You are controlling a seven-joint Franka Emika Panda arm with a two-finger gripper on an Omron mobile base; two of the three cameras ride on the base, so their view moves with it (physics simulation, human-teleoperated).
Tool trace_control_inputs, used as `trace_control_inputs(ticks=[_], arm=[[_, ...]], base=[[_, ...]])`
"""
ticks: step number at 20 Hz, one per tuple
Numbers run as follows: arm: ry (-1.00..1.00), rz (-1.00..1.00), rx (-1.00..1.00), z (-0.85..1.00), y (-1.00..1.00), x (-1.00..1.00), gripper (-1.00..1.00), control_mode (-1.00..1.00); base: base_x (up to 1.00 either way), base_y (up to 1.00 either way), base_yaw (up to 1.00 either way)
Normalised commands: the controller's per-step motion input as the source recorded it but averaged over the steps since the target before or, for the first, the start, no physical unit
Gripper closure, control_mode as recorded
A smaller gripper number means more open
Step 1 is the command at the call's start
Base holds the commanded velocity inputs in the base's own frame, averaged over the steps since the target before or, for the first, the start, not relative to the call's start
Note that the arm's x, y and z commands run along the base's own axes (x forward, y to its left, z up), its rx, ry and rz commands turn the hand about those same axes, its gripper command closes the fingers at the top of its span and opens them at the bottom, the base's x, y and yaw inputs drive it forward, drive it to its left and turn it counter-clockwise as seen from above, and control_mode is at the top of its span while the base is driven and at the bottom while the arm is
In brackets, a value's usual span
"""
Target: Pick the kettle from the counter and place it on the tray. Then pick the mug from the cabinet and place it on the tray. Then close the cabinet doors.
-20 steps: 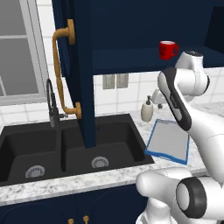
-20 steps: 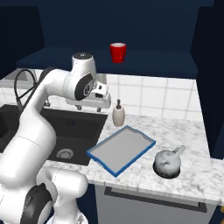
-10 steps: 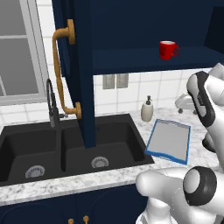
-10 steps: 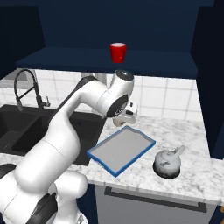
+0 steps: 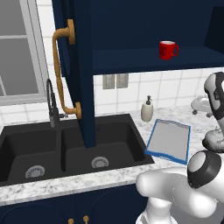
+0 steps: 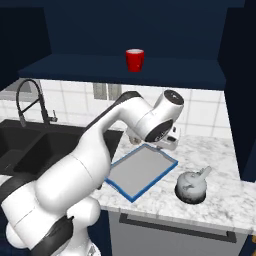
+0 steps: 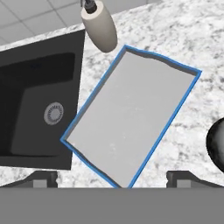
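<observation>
Left base view: the red mug (image 5: 167, 49) waits on the cabinet (image 5: 144, 61) shelf; the blue-rimmed tray (image 5: 168, 141) lies bare on the bench (image 5: 65, 188).

Right base view: the kettle (image 6: 191, 186) sits at the tray's four o'clock, just beside it, spout angled up.

Hand view: the hand (image 7: 111, 178) hangs over the tray, fingers spread wide, holding nothing. Judged best: shift toward the kettle at three o'clock, centre, then descend.

The robot is a glossy white arm of rounded, tube-like segments (image 6: 85, 165), joined by dark grey disc-shaped caps (image 5: 203, 168). At its end, the pincer (image 7: 113, 177) shows two small, dark, blocky fingertips (image 7: 43, 178) set well apart.
</observation>
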Motion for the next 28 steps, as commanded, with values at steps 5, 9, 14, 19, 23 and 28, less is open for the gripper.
trace_control_inputs(ticks=[5,9,14,19,23,28], arm=[[0.00,-0.03,0.11,-0.15,-0.79,-0.01,-1.00,-1.00],[-0.03,-0.01,0.07,-0.34,-0.39,-0.02,-1.00,-1.00],[-0.08,0.00,0.07,-0.48,-0.10,-0.02,-1.00,-1.00],[-0.02,0.00,0.13,-0.09,-0.40,-0.03,-1.00,-1.00],[0.00,0.00,0.07,-0.02,-0.48,-0.06,-1.00,-1.00],[0.00,0.00,0.09,-0.02,-0.48,-0.11,-1.00,-1.00]], base=[[0.00,0.00,0.00],[0.00,0.00,0.00],[0.00,0.00,0.00],[0.00,0.00,0.00],[0.00,0.00,0.00],[0.00,0.00,0.00]])
